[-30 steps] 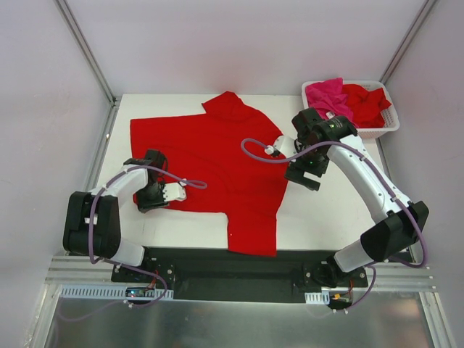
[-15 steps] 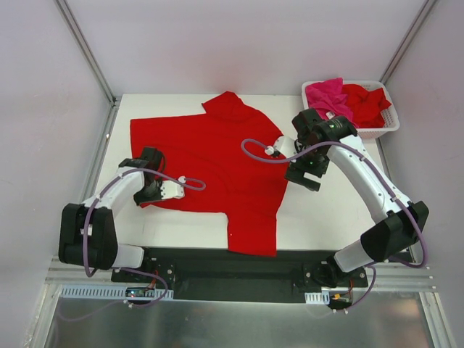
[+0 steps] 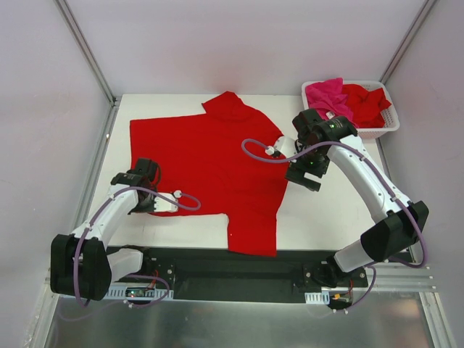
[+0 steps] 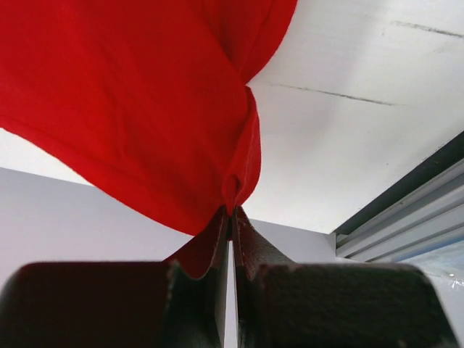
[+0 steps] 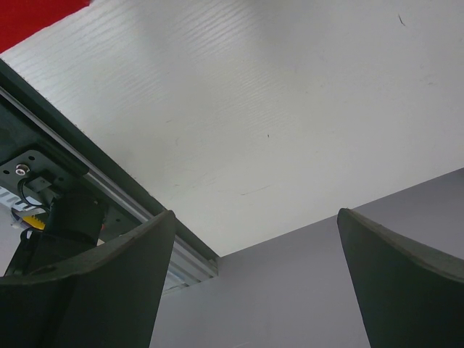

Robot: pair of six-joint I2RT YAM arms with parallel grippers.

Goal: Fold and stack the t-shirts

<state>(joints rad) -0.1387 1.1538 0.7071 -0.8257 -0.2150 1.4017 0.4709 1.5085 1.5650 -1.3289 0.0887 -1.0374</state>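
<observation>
A bright red t-shirt (image 3: 210,163) lies spread flat on the white table (image 3: 326,210), one sleeve at the far edge and one at the near edge. My left gripper (image 3: 139,199) is at the shirt's near left corner, shut on a pinch of its red hem (image 4: 235,177). My right gripper (image 3: 304,174) hangs just off the shirt's right edge, open and empty; its fingers (image 5: 101,283) frame only bare table. A magenta-pink t-shirt (image 3: 328,94) and another red t-shirt (image 3: 366,101) lie bunched in the basket.
A white slotted basket (image 3: 384,129) stands at the table's far right corner. A metal frame rail (image 3: 90,174) runs along the table's left edge, and another rail (image 5: 87,181) shows in the right wrist view. Purple cables loop off both arms.
My left gripper has moved slightly left and risen a little at the shirt's near left corner. The right arm has not moved.
</observation>
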